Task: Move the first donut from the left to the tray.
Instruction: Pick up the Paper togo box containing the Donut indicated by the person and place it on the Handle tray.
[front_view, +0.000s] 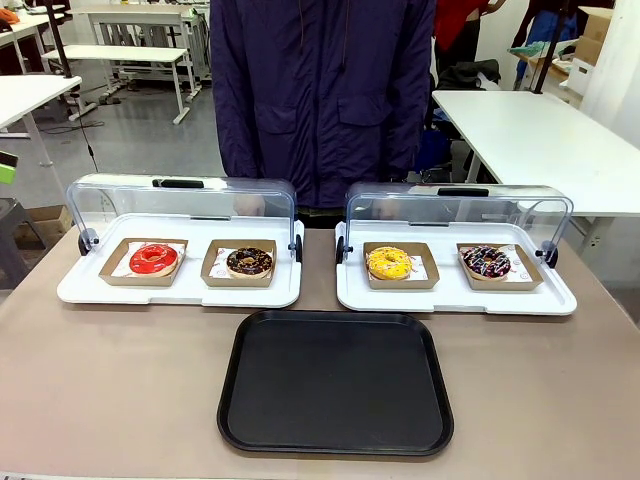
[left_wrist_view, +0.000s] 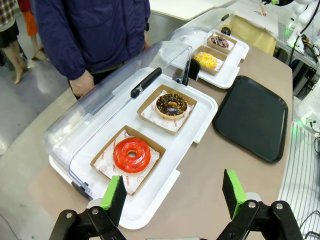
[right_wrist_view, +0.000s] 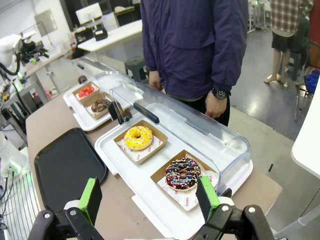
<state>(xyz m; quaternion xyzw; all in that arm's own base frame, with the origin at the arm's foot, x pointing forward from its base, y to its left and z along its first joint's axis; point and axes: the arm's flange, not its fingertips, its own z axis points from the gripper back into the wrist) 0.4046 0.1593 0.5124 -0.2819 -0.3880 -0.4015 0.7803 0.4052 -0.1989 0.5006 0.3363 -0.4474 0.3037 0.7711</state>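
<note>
Four donuts: set in one row across two white trays, each in its own brown cardboard holder.
Red-iced donut (front_view: 154, 259): first from the left, at middle left of the front view. It lies flat in its holder (front_view: 113, 272) on the left white tray (front_view: 90, 290).
Neighbours: a chocolate donut (front_view: 249, 262) sits beside it on the same tray. A yellow-iced donut (front_view: 388, 263) and a sprinkled dark donut (front_view: 486, 262) sit on the right white tray (front_view: 352, 298).
Clear lids (front_view: 180, 200): swung up and back behind both white trays.
Black tray (front_view: 335, 385): lower centre of the front view, on the brown tabletop (front_view: 120, 380), just in front of both white trays.
Left jaws: spread wide and gripping nothing; the green pads (left_wrist_view: 111, 192) rise at the bottom of the left wrist view, apart from the red-iced donut.
Right jaws: spread wide and gripping nothing; the pads (right_wrist_view: 91, 197) rise at the bottom of the right wrist view, near the sprinkled donut.
Person (front_view: 320, 90): top centre of the front view, in a dark blue jacket, standing behind the lids.
</note>
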